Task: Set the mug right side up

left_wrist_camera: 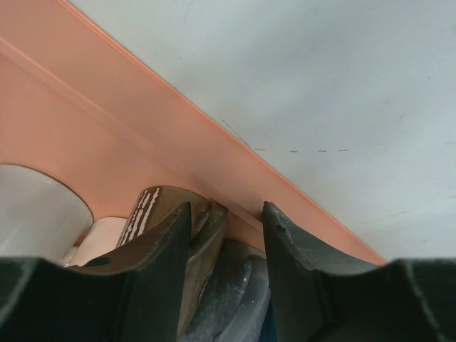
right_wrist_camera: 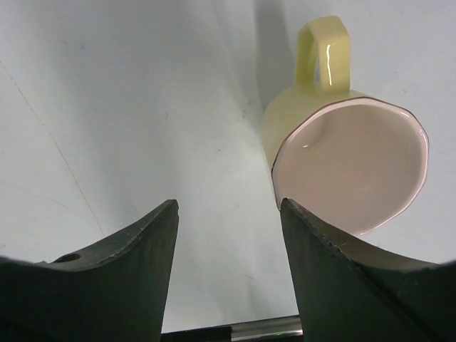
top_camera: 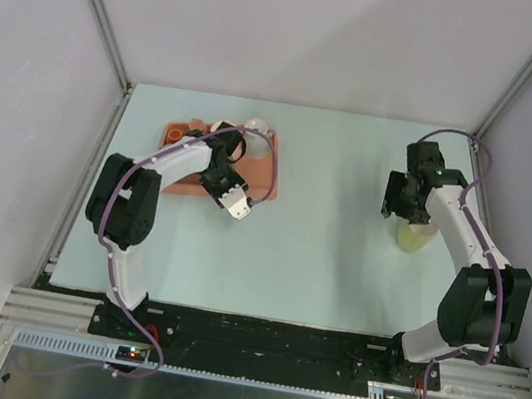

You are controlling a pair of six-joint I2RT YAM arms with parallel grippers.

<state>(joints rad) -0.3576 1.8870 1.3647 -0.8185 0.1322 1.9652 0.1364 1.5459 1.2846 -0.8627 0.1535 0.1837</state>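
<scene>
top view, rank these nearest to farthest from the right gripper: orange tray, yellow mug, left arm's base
1. yellow mug, just beside the right gripper, table's right side
2. orange tray, far left part of the table
3. left arm's base, near-left edge

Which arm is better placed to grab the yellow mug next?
Right: the right gripper, open, hangs by the yellow mug; the left gripper is far off at the orange tray.
</scene>
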